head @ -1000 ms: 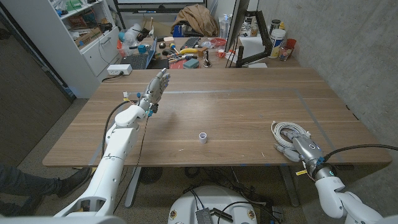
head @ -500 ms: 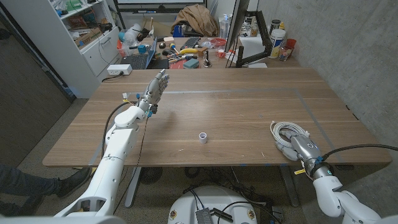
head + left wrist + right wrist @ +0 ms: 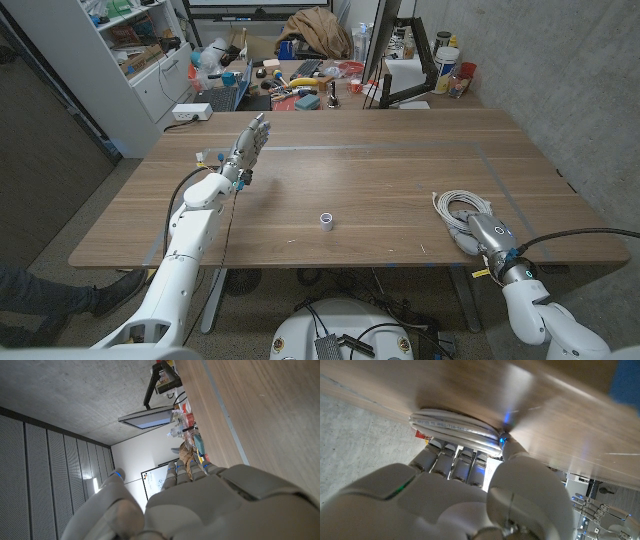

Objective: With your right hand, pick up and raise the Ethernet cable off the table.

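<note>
A white Ethernet cable (image 3: 453, 209), wound in a coil, lies on the wooden table (image 3: 380, 180) near its front right corner. My right hand (image 3: 483, 234) covers the coil's near side. In the right wrist view its fingers (image 3: 451, 458) reach around one side of the Ethernet cable (image 3: 454, 427) and the thumb (image 3: 530, 477) presses the other side, so the coil is pinched. The coil still touches the wood. My left hand (image 3: 249, 143) hovers over the far left of the table with fingers spread and nothing in it; the left hand (image 3: 210, 505) shows its palm in the left wrist view.
A small white cap (image 3: 326, 219) stands near the table's middle front. The table's front edge runs close beside the coil. Behind the table are a cluttered bench (image 3: 300, 80), a white power strip (image 3: 192, 112) and a white cabinet (image 3: 150, 60).
My right hand has slid a little forward onto the coil and closed around it. The coil has shifted slightly to the left. The left arm has stayed put.
</note>
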Robot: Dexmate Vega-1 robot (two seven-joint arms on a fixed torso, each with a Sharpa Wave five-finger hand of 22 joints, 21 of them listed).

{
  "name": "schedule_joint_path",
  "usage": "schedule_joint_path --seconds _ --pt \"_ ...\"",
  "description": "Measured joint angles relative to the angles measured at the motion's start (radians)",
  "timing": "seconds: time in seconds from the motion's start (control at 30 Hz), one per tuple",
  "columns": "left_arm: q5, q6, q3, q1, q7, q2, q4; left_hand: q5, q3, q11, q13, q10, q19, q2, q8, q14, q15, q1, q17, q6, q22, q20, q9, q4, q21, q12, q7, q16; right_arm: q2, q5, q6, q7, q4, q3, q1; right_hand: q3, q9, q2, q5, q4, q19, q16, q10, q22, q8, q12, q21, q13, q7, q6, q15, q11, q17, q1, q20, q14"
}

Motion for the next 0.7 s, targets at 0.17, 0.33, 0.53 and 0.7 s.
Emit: schedule_joint_path --seconds 0.17,0.33,0.53,0.7 --pt "-0.001 -0.001 -0.002 0.002 0.003 -0.001 0.0 0.0 -0.001 0.0 0.0 0.0 0.0 0.0 0.0 0.0 0.0 0.0 0.0 0.0 0.0 0.0 0.0 0.001 0.0 0.0 0.0 0.0 0.0 -0.005 0.0 -0.015 0.009 -0.009 0.013 -0.006 0.0 0.018 -0.036 0.011 0.078 0.03 0.093 0.005 0.011 0.025 0.039 -0.003 0.005 0.062 -0.011 -0.021 0.003 0.027 -0.007 0.117" --pt "-0.001 -0.001 -0.004 0.003 0.004 -0.003 0.0 0.0 -0.001 0.0 0.0 0.0 0.0 0.0 0.0 0.0 0.0 0.0 0.0 0.0 0.0 0.0 0.0 0.001 0.0 0.0 0.0 0.0 0.0 -0.009 -0.001 -0.031 0.014 -0.014 0.02 -0.006 0.0 0.043 -0.062 0.011 0.132 0.046 0.164 0.009 0.021 0.038 0.073 -0.006 0.027 0.091 -0.031 -0.035 0.007 0.052 -0.011 0.197" --pt "-0.004 -0.004 -0.005 0.004 0.005 -0.005 0.0 0.0 -0.005 0.0 0.0 0.0 0.0 0.0 0.0 0.0 0.0 0.0 0.0 0.002 0.0 0.0 0.0 -0.003 0.0 0.0 0.002 0.0 0.0 -0.012 0.0 -0.054 0.025 -0.023 0.034 -0.006 -0.001 0.051 -0.071 0.011 0.153 0.05 0.201 0.021 0.022 0.046 0.085 -0.005 0.035 0.11 -0.045 -0.043 0.011 0.057 -0.018 0.234" --pt "-0.007 -0.004 -0.007 0.003 0.006 -0.005 0.002 0.0 -0.005 0.0 0.0 0.0 0.0 0.0 0.0 0.0 0.0 0.0 0.0 0.006 0.0 0.0 0.0 -0.003 0.0 0.0 0.006 0.0 0.002 -0.014 0.002 -0.07 0.028 -0.026 0.039 -0.006 -0.001 0.051 -0.074 0.011 0.164 0.05 0.233 0.021 0.029 0.05 0.1 -0.005 0.044 0.13 -0.055 -0.04 0.011 0.057 -0.021 0.265"
